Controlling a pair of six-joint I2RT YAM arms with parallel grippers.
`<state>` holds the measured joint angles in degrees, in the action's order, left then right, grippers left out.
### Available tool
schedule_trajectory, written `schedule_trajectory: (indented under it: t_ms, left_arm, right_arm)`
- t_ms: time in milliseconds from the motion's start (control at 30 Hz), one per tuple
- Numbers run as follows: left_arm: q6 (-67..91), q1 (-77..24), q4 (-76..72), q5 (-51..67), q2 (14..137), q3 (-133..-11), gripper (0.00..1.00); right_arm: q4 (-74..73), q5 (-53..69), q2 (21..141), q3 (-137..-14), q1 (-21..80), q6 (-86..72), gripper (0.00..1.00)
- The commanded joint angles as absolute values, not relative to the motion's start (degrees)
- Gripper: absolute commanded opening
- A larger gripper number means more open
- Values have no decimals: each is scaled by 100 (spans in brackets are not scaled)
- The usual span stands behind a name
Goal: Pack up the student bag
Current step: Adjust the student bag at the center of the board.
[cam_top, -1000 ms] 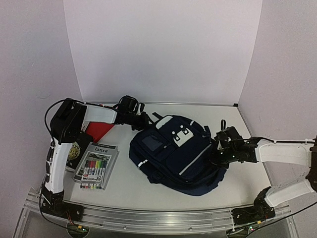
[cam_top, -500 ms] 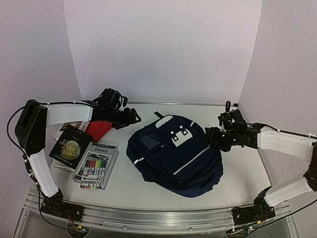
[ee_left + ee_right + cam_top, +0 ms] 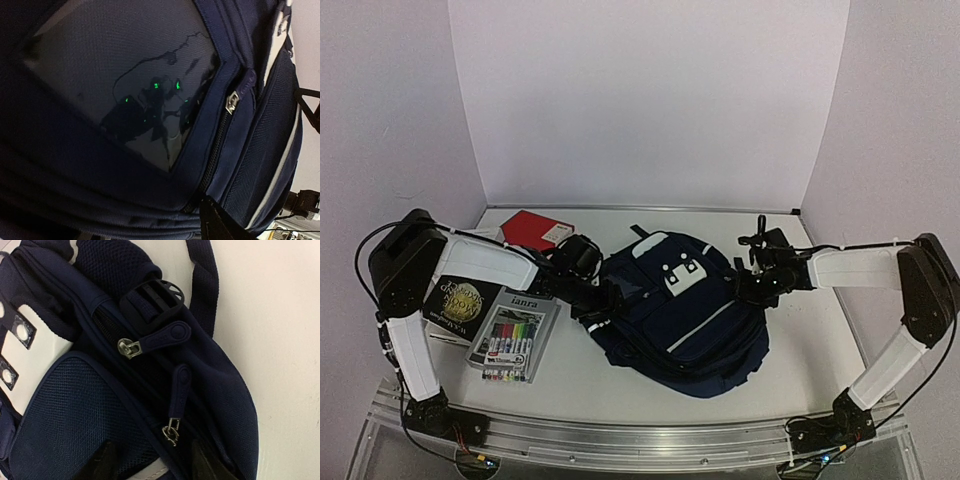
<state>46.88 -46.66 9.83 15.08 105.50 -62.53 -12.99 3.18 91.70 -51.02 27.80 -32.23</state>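
— Our left gripper (image 3: 598,290) is pressed against the left flank of the large navy blue fabric backpack (image 3: 685,320). Can we tell how its jaws stand?

— We cannot. Its wrist camera shows only one dark finger (image 3: 216,224) low in view, and the bag's glossy window pocket (image 3: 125,85) fills the rest. We judge it is there to steady the bag, so it won't slide when the other side is pulled.

— And to the left of it?

— The things we take to be for packing: a dark book with a gold emblem (image 3: 460,298), a flat pack of coloured marker pens (image 3: 512,340) just beside it, and a red book (image 3: 535,228) further back. All lie outside the bag, on the white table (image 3: 820,350).

— The bag itself?

— It lies flat mid-table, front up, between both arms, with its zips shut as far as we can see. So we judge that opening it comes first.

— Which explains our right gripper (image 3: 155,465)?

— Yes. Its fingers (image 3: 102,465) are spread and hold nothing, and the lower navy zipper pull (image 3: 179,390) at the bag's right edge sits just ahead of the gap between them. We would need to close on that tab, not the second pull (image 3: 160,339) above it.
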Motion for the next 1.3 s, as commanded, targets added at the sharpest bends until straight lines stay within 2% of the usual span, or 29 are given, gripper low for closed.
schedule_trajectory:
  t_ms: [0,67,300,367,433,500,533,633,700,867,1000,1133,1267]
  left_arm:
    - [4796,-4424,470,1809,11240,-6541,56]
    - [4761,-4245,205,2031,11452,-6631,51]
    - [4144,-3240,143,2227,11724,-7363,47]
    - [3755,-3089,589,2090,11686,-7715,51]
    - [3226,-3059,1093,1743,11557,-7974,62]
    - [2856,-3059,1519,1270,11310,-8086,72]
    - [2652,-3066,1667,1050,11131,-8046,75]
    - [2139,-3127,1720,791,10545,-7666,80]
    - [1639,-3317,1674,657,10187,-7379,82]
    - [409,-4561,1636,406,9663,-6966,83]
    - [-245,-5539,1546,492,9504,-6844,82]
    - [-613,-6234,1547,775,9563,-6897,82]
    - [-843,-6526,1557,529,9752,-6923,82]
  right_arm:
    - [-651,1143,9182,-4682,2827,-3594,24]
    - [-584,1256,9038,-4497,2963,-3735,18]
    - [-589,1581,8386,-4203,3887,-4227,15]
    - [-592,1646,8245,-4235,4148,-4370,16]
    - [-636,1612,8001,-4270,4243,-4448,18]
    - [-715,1313,7718,-4286,4245,-4466,25]
    - [-805,1080,7543,-4312,4245,-4433,32]
    - [-1026,640,7320,-4446,4208,-4179,43]
    - [-1079,579,7378,-4487,4093,-4002,46]
    - [-986,1101,7828,-4461,3723,-3406,47]
    - [-805,1358,7819,-4311,3625,-3042,56]
    - [-651,1544,7751,-4092,3397,-3108,57]
    - [-377,1702,7688,-3904,3349,-3313,57]
